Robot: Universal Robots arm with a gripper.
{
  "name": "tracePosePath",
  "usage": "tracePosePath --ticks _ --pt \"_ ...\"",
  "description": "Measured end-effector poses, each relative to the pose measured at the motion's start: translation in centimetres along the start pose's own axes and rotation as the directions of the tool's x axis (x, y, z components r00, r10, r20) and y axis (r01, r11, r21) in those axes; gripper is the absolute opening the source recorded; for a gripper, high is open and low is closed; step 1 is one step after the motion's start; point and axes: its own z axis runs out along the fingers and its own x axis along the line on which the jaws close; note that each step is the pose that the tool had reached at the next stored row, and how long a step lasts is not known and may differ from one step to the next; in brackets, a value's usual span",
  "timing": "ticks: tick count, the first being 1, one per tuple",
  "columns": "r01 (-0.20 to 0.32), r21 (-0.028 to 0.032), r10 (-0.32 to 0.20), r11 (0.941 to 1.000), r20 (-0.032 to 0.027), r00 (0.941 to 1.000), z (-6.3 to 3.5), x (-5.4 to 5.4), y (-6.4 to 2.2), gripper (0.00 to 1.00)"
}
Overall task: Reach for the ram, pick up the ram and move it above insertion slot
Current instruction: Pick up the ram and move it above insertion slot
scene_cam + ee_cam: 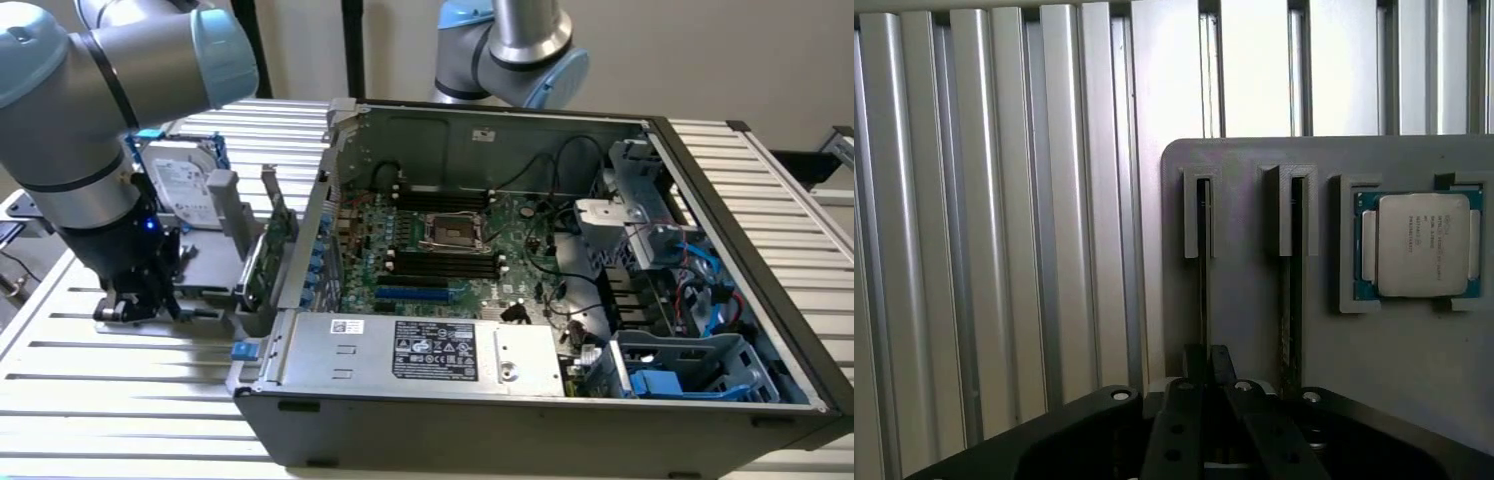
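The hand (pixel 1209 365) is pinched closed on the ram (pixel 1202 250), which stands on edge in a slot of the gray holder (pixel 1414 370) on the counter (pixel 1004 250), beside the open computer case (pixel 534 425).

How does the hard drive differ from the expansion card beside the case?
The hard drive is silver with a white label, face toward the camera; the expansion card is green, seen nearly edge-on. The expansion card stands nearer the case than the hard drive. Both stand upright.
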Motion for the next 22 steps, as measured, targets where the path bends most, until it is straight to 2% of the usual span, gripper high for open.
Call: tracePosePath --ticks 7,11,15,22 --pt "0.004 0.0000 -0.004 1.0000 0.0009 1.0000 -0.57 0.0 0.01 0.14" --pt "0.011 0.0001 -0.011 0.9999 0.0047 0.9999 -1.01 0.0 0.02 0.14" --pt "0.022 0.0003 -0.022 0.9998 0.0085 0.9997 -1.58 0.0 0.03 0.14" --pt "0.036 0.0002 -0.036 0.9994 0.0095 0.9993 -2.86 0.0 0.06 0.14"
